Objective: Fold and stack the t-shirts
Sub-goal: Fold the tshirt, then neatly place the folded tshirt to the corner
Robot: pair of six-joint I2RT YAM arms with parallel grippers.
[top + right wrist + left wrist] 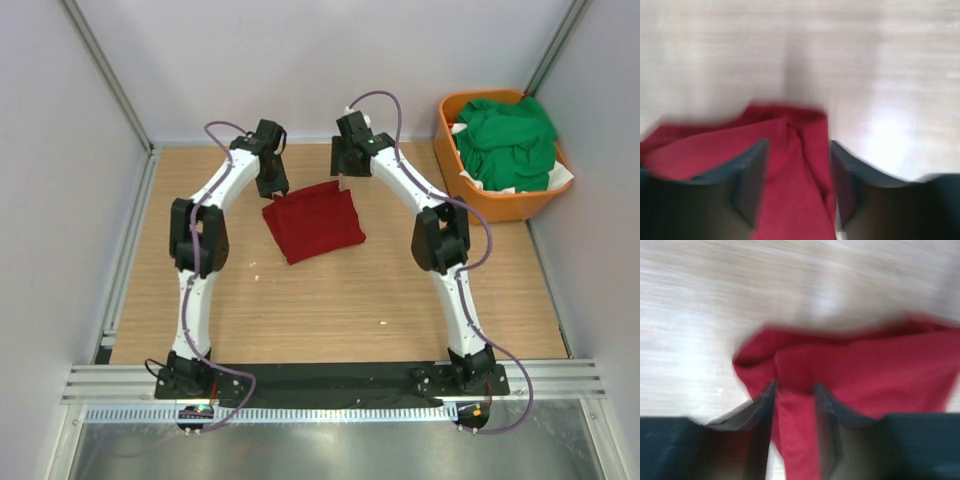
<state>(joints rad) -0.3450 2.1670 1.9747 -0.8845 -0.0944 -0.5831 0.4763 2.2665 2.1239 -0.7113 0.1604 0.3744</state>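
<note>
The dark red t-shirt lies folded into a small, slightly skewed rectangle on the wooden table. My left gripper is at its far left corner and my right gripper at its far right corner. In the left wrist view the jaws stand narrowly apart with red cloth between and below them. In the right wrist view the jaws stand wider apart over the red corner. Both wrist views are blurred. Green t-shirts lie heaped in the basket.
The orange plastic basket stands at the far right corner of the table, against the right wall. White walls and aluminium posts enclose the table on three sides. Both arm bases sit on the black strip at the near edge.
</note>
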